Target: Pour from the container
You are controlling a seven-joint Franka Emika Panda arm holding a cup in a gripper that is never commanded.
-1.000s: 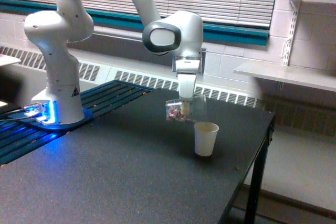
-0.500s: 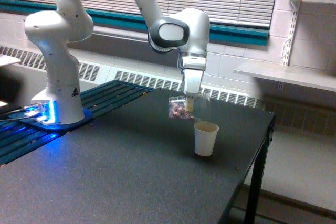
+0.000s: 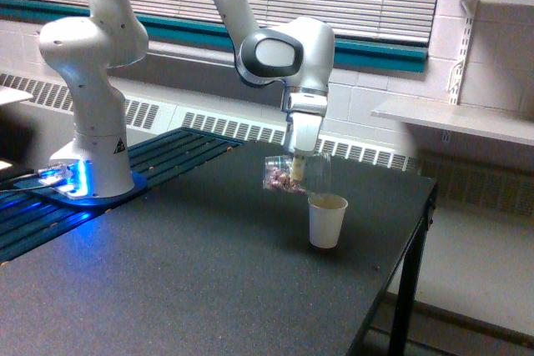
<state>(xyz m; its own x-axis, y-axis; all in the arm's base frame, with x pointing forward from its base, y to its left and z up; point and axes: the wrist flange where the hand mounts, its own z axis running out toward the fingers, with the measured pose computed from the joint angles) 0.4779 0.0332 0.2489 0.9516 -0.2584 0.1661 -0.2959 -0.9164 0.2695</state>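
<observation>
- Above the black table (image 3: 192, 281), the gripper (image 3: 298, 171) is clamped on the clear container (image 3: 294, 174).
- It is tipped on its side, reddish-brown pieces gathered at its end toward the exterior view's left.
- Its other end hangs just over the paper cup (image 3: 326, 221), which stands upright.

container (image 3: 294, 173): small clear plastic cup, held in the air above the worktop, tipped on its side, roughly horizontal. Reddish-brown pieces sit bunched at its end toward the exterior view's left; the end toward the exterior view's right looks empty and see-through. That end hangs just above the rim of the paper cup (image 3: 326, 220), not touching it.
</observation>
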